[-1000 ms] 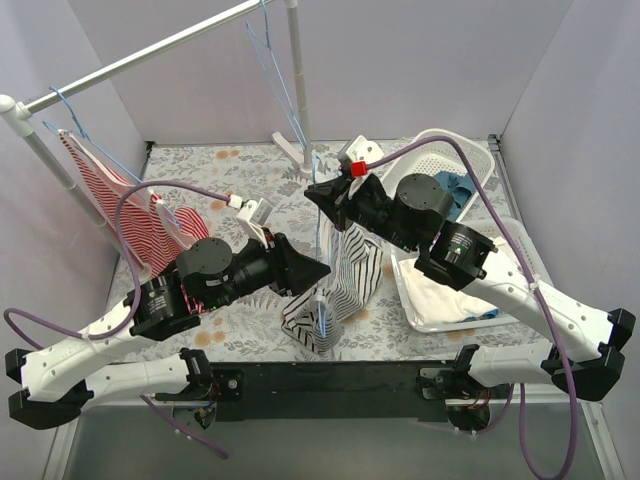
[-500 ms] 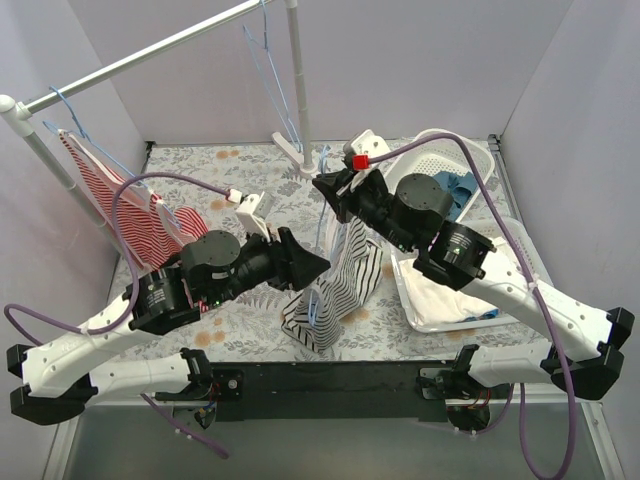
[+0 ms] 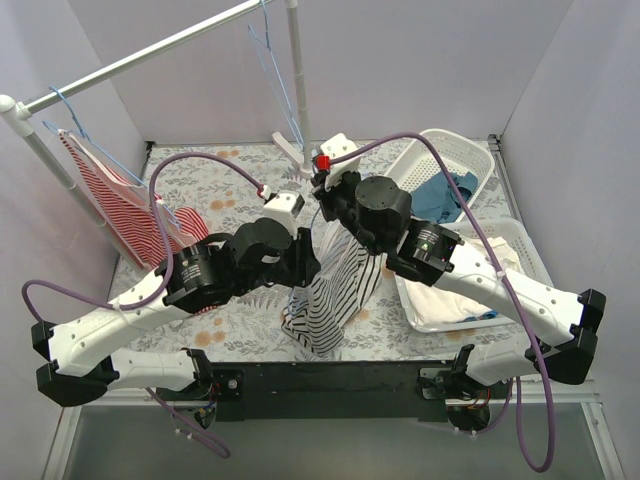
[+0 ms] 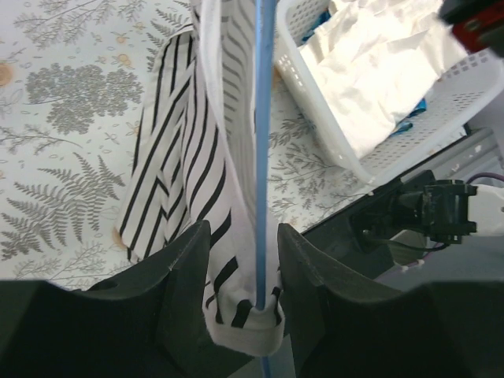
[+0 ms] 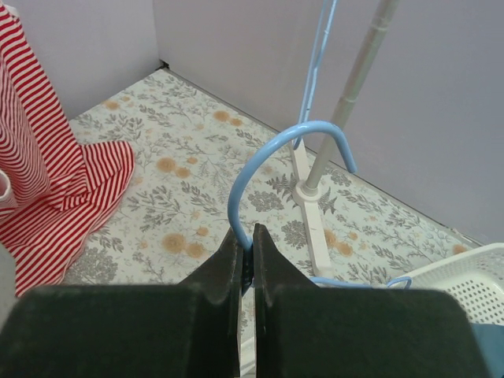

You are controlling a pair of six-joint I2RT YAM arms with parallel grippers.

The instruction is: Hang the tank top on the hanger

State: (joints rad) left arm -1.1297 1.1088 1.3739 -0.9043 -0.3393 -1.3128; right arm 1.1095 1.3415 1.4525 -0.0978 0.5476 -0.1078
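The black-and-white striped tank top [image 3: 338, 288] hangs in the middle, its lower end bunched on the table. In the left wrist view a fold of the tank top [image 4: 197, 142] wraps round the light-blue hanger wire [image 4: 263, 118]. My left gripper [image 4: 244, 230] is partly open around that fold, with the wire running through the gap. My left gripper [image 3: 308, 262] presses against the garment's left side. My right gripper [image 5: 252, 244] is shut on the base of the hanger hook [image 5: 230, 203]. It is held above the garment, where my right gripper [image 3: 322, 192] shows from overhead.
A red-and-white striped garment [image 3: 120, 205] hangs from the white rail [image 3: 150, 55] at left, with spare blue hangers [image 3: 275, 70] near the upright post [image 3: 297, 80]. A white basket [image 3: 470, 150] holds blue cloth at back right. A second tray [image 3: 520, 240] holds white cloth.
Both wrists have swung in toward the middle. The right gripper turned while holding the hanger hook. The left gripper turned and came in close against the tank top, which now hangs narrower.
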